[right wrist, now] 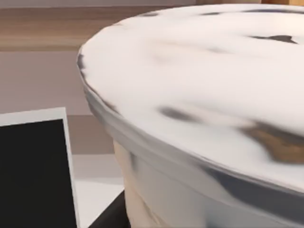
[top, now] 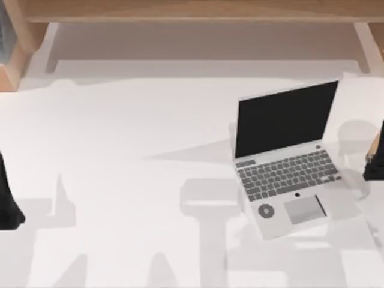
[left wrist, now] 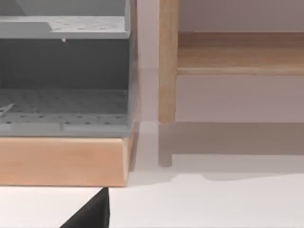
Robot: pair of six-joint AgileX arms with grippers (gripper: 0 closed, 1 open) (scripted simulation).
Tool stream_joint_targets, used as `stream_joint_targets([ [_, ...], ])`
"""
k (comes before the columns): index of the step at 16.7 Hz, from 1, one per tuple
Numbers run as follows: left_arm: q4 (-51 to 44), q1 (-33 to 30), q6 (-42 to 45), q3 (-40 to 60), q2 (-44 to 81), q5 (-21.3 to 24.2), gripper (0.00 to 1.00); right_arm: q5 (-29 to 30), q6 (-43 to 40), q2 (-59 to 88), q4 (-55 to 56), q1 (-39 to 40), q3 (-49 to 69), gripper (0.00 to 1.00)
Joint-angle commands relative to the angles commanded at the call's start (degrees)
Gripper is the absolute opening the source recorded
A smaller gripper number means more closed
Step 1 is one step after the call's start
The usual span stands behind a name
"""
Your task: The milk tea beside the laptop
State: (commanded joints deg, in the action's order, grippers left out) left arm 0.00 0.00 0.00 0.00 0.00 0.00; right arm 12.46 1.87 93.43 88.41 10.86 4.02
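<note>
The right pincer [top: 375,165] is at the right edge of the white surface [top: 120,180], just beside the laptop [top: 288,159]. It is right up against the milk tea [right wrist: 199,118], with its white lid; I cannot tell if it grips it. No writing can be read. The left pincer [top: 9,204] is parked at the left edge. A wooden shelf [left wrist: 61,159] stands behind.
</note>
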Motion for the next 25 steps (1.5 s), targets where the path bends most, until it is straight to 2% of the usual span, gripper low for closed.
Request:
stream_joint_targets([
  [6, 0.00, 0.00, 0.00, 0.00, 0.00, 0.00, 1.00, 0.27, -0.18, 7.47, 7.86, -0.17, -0.96, 0.00],
  [14, 0.00, 0.00, 0.00, 0.00, 0.00, 0.00, 1.00, 0.39, -0.27, 10.77, 8.43, -0.33, -2.67, 0.00],
  [25, 0.00, 0.00, 0.00, 0.00, 0.00, 0.00, 1.00, 0.39, -0.27, 10.77, 8.43, -0.33, -2.67, 0.83],
])
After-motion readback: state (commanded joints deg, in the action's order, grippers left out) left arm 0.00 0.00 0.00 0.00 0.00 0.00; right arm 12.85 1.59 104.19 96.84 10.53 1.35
